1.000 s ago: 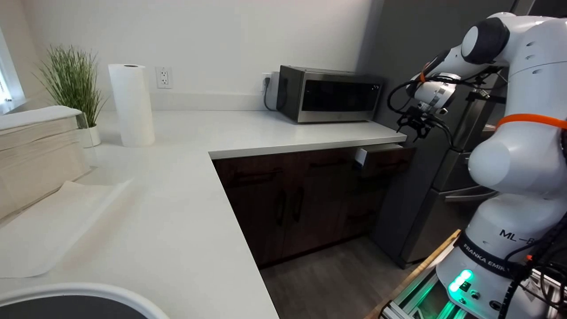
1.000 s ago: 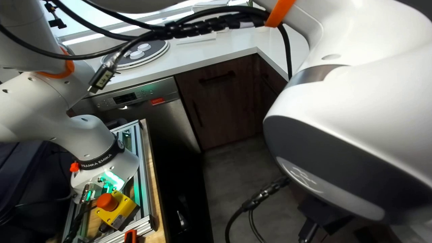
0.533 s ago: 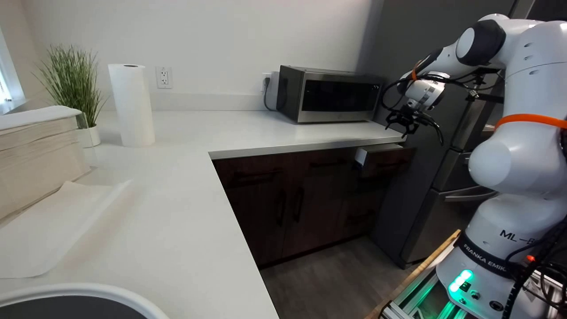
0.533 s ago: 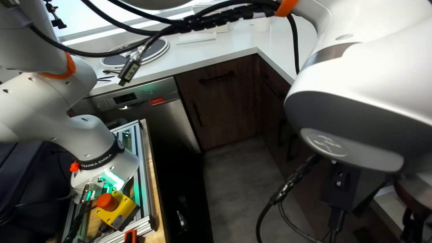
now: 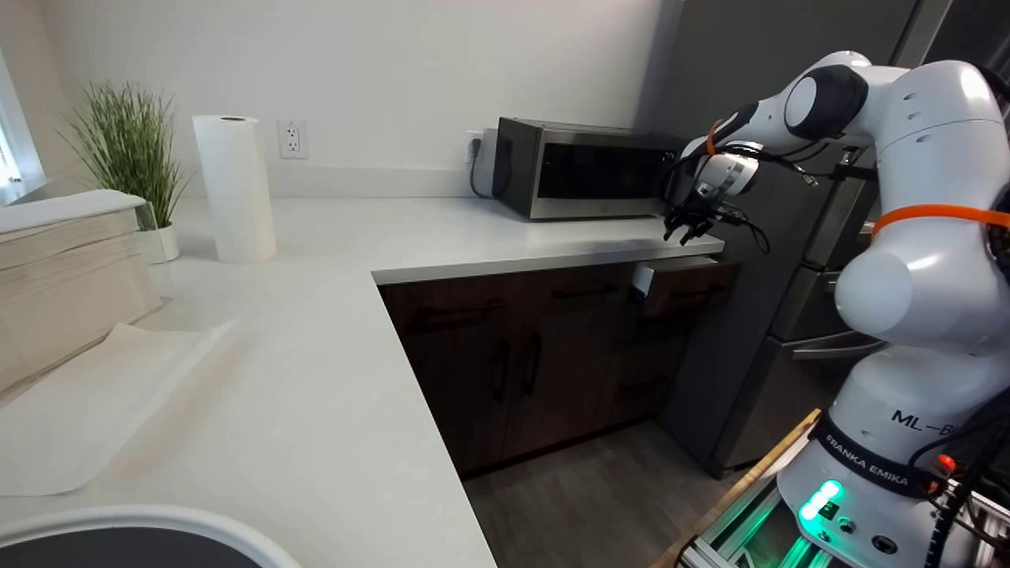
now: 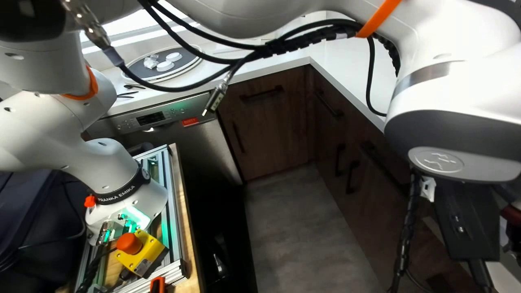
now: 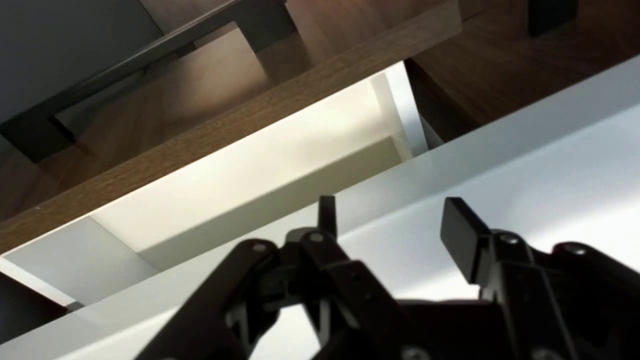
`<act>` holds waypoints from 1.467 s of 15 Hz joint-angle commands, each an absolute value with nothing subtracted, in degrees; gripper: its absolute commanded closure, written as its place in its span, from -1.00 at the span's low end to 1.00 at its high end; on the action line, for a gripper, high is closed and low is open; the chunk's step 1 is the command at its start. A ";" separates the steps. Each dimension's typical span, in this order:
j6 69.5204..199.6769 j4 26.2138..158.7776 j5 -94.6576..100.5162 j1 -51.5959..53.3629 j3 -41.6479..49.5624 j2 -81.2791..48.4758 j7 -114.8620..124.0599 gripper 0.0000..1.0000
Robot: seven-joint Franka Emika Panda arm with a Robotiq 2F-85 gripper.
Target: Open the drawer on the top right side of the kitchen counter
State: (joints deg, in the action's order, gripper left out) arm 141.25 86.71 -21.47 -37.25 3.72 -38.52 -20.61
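Black fingers stand well apart on the gripper, which hangs above the front edge of the counter. From the gripper, in an exterior view, the microwave sits near, at ten o'clock; the fridge stands at three o'clock, the paper towel roll and the plant well off at nine. In an exterior view the arm blocks part of the counter. That counter is smooth and white, over dark brown cupboards, with a pale wall behind and a grey floor below. In the wrist view the drawer lies at ten o'clock from the gripper, partly out beneath the counter edge, which overlaps its back; it has a brown wood front, a dark handle and a pale inner box.
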 commanded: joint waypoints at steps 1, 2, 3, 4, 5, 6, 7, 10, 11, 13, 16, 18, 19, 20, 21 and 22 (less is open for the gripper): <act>139.59 81.48 -17.92 -39.34 1.94 -44.04 -29.73 0.48; 140.55 81.16 -17.07 -39.77 1.51 -44.95 -32.48 0.60; 141.24 80.42 -16.47 -40.53 0.73 -46.01 -35.42 0.79; 141.07 79.99 -15.40 -40.92 0.47 -46.70 -37.41 0.92; 140.64 79.67 -14.85 -41.30 0.25 -47.20 -39.24 0.99; 140.47 79.20 -14.50 -41.91 -0.25 -47.80 -41.24 1.00; 141.04 78.97 -14.36 -42.52 -0.84 -48.32 -43.46 1.00; 142.14 78.95 -14.24 -43.68 -1.74 -49.28 -48.47 1.00; 141.31 79.02 -14.40 -44.02 -1.93 -49.34 -49.58 1.00; 140.47 79.27 -14.47 -44.37 -2.05 -49.36 -51.33 1.00; 138.67 79.54 -13.81 -43.96 -1.10 -49.11 -51.08 1.00; 136.73 80.13 -12.61 -43.01 0.41 -48.23 -48.91 1.00; 135.53 80.51 -11.90 -42.36 1.35 -47.59 -47.40 1.00; 134.53 80.82 -10.97 -41.76 2.24 -47.11 -46.25 1.00; 133.54 81.25 -10.18 -41.21 3.10 -46.57 -44.99 1.00; 132.13 81.58 -9.49 -40.68 3.90 -46.19 -43.24 1.00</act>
State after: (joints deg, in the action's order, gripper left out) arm 136.65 79.91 -12.72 -42.40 0.94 -47.98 -47.83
